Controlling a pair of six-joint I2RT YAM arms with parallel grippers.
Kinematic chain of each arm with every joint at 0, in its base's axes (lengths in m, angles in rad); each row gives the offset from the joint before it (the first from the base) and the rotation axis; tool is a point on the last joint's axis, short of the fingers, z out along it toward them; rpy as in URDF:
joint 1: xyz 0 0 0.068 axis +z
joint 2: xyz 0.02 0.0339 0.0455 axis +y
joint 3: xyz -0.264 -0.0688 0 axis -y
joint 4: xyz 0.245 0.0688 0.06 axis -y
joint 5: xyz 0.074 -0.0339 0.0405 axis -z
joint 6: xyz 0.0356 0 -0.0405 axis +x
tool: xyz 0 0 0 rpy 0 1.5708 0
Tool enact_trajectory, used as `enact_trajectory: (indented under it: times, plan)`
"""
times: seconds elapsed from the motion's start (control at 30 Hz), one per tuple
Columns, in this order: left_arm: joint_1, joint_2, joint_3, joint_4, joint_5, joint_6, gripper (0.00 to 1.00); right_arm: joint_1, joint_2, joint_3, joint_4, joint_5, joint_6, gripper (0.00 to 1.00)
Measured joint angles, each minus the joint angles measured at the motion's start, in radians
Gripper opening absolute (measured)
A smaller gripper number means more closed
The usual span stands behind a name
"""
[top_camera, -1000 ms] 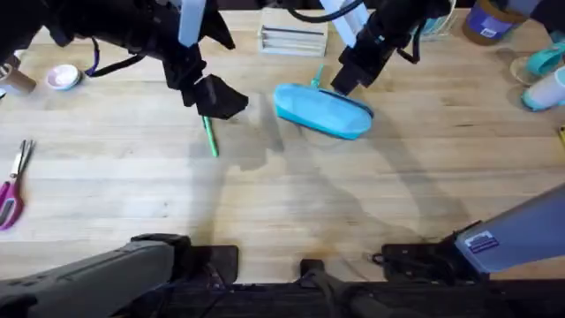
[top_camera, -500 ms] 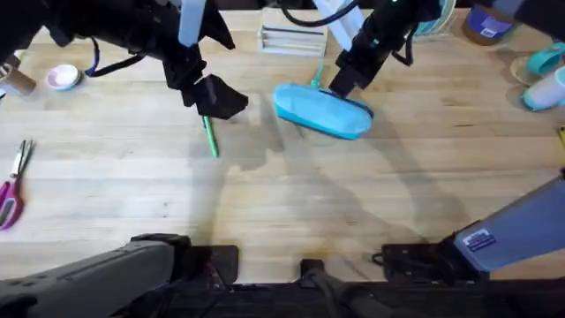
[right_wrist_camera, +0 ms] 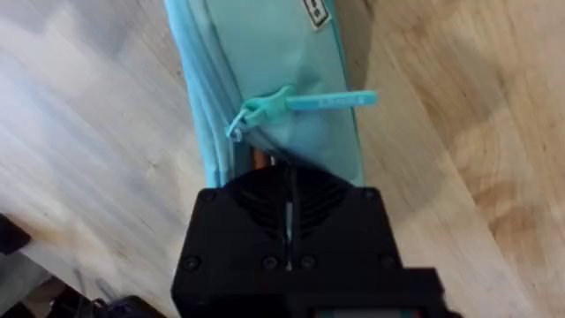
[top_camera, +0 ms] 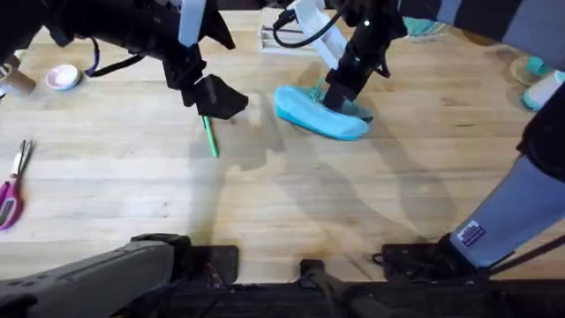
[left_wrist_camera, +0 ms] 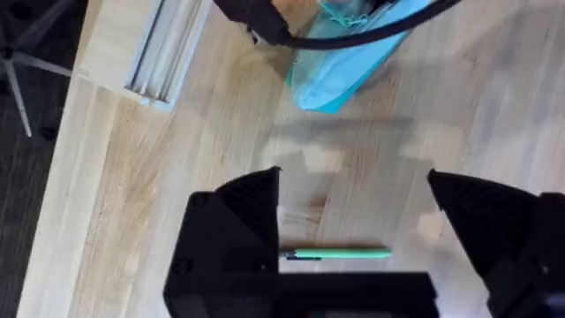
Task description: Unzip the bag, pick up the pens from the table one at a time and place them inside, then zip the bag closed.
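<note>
The turquoise bag [top_camera: 311, 115] lies at the back middle of the table [top_camera: 291, 203]. My right gripper [top_camera: 338, 94] is down on the bag's right part, fingers shut. In the right wrist view its tips [right_wrist_camera: 289, 177] press on the bag [right_wrist_camera: 265, 53] by the zip line, and the teal zipper pull [right_wrist_camera: 305, 102] lies free beyond them. A green pen [top_camera: 210, 138] lies left of the bag. My left gripper [top_camera: 216, 102] hovers over the pen's far end, open. In the left wrist view the pen [left_wrist_camera: 340, 253] lies between the spread fingers [left_wrist_camera: 252, 208], untouched.
A white stacked box [top_camera: 291, 37] stands behind the bag. Pink-handled scissors [top_camera: 11, 190] lie at the left edge. A small dish [top_camera: 64, 78] sits at the back left, and cups [top_camera: 540, 79] at the back right. The front half of the table is bare wood.
My right gripper moved straight down onto the bag. The bag's right end is flattened under it. The left arm and the pen have not moved.
</note>
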Motion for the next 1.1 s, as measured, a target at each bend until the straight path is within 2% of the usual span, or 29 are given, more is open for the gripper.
enact_trajectory:
  times: [0.2,0.8,1.1]
  plan:
    - [0.0,0.0,0.0,0.0,0.0,0.0,0.993,0.0,0.0,0.0,0.0,-0.003,0.0,0.033]
    - [0.0,0.0,0.0,0.0,0.0,0.0,0.993,0.0,0.0,0.0,-0.057,-0.11,0.0,0.031]
    - [0.0,0.0,0.0,0.0,0.0,0.0,0.993,0.0,0.06,0.0,-0.035,-0.122,0.0,0.039]
